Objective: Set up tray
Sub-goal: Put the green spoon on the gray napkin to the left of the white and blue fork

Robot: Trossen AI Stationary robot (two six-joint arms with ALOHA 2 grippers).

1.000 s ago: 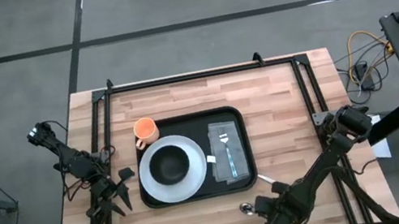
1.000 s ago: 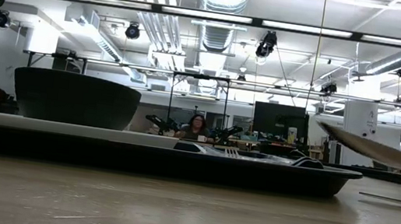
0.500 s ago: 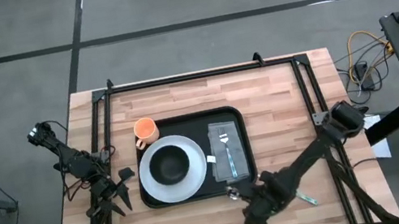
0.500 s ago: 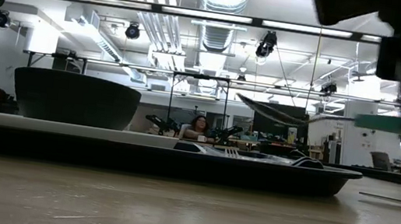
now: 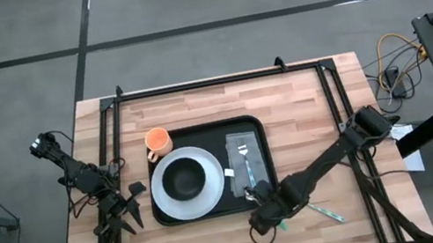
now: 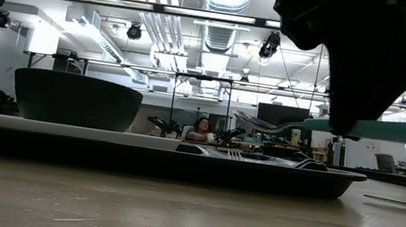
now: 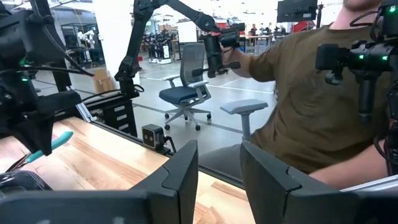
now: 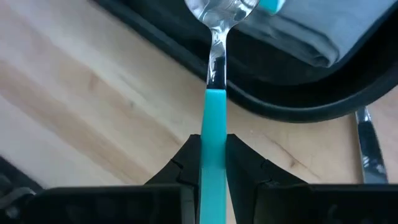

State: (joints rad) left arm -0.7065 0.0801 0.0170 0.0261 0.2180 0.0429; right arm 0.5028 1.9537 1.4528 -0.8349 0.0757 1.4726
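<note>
The black tray [image 5: 205,134] lies mid-table and carries a white plate [image 5: 211,192] with a black bowl [image 5: 183,178] on it, and a grey napkin [image 5: 239,175] with a fork [image 5: 244,157] on top. My right gripper [image 5: 265,211] hovers at the tray's near right corner, shut on a teal-handled spoon [image 8: 214,74]. The spoon's bowl [image 8: 222,9] is above the napkin's near end. My left gripper [image 7: 219,180] waits just inside the table's left edge, open, with nothing between its fingers. My right gripper pinches the spoon's teal handle [image 8: 213,127] between its two fingers, with the rest of the handle running back out of sight between them. It comes steeply from above, on the tray's near side. The spoon is lifted clear, roughly level [image 6: 376,128], and reaches out over the tray's near rim.
An orange cup [image 5: 157,141] stands in the tray's far left corner. A teal-handled knife [image 5: 326,209] lies on the wood right of the tray's near corner. Black rails [image 5: 218,81] frame the table's far and side edges. A person sits beyond the left arm.
My right gripper has carried the spoon from near the table's near edge toward the left and far edges, up to the tray's near right corner, rolling as it went. The spoon has stayed lifted and swung round, so its bowl now sits over the tray.
</note>
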